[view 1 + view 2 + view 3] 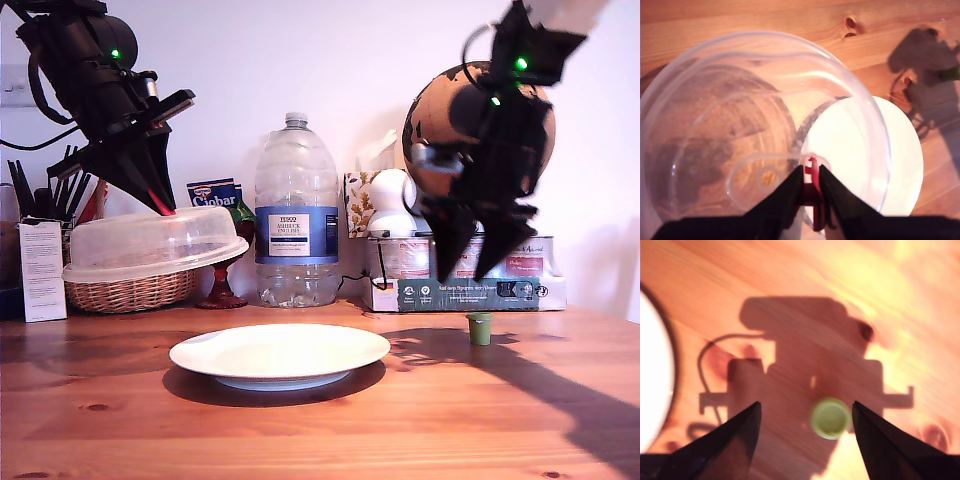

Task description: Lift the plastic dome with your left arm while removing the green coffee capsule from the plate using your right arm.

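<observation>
My first gripper (811,186) pinches the plastic dome (152,246) by its red tab, held aloft. Green coffee capsule (480,327) sits on surface, below my spread second gripper (805,420); looks light, stiff, grip sidewalls.

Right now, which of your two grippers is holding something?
My first gripper, pinched shut on the red tab of the plastic dome, holding it up. My second gripper hangs open above the green coffee capsule, gripping nothing.

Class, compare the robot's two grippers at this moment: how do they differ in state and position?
My first gripper is shut on the dome's red tab, holding it in the air; my second gripper is open, holding nothing. The first hangs beside the plate, the second above the capsule on the table. Both are black and pointed.
</observation>
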`<control>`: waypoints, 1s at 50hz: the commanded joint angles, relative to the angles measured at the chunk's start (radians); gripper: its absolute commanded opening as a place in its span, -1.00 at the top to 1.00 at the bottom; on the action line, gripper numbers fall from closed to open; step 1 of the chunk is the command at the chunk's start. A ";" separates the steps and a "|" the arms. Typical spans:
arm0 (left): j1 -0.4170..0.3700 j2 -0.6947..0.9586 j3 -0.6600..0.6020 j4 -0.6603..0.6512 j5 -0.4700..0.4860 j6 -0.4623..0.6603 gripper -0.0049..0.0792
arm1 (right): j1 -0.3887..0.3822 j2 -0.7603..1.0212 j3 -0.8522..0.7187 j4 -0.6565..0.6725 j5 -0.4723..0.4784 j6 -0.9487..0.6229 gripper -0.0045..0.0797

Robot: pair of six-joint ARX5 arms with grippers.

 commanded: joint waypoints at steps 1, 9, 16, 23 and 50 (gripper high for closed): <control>-0.016 -0.017 -0.003 0.005 0.006 0.005 0.93 | 0.010 -0.017 0.006 -0.011 0.002 0.000 -0.10; -0.048 -0.017 -0.003 0.006 0.006 0.004 0.93 | 0.024 -0.017 0.011 -0.009 -0.010 0.001 0.95; -0.080 -0.017 -0.003 0.006 0.006 0.004 0.93 | 0.026 -0.017 0.011 0.011 -0.011 0.001 0.92; -0.111 -0.017 -0.003 0.019 0.005 0.003 0.93 | 0.026 -0.017 0.011 0.041 -0.013 0.002 0.92; -0.235 0.045 -0.003 0.126 0.004 -0.070 0.93 | 0.026 -0.049 0.011 0.293 -0.171 0.047 0.92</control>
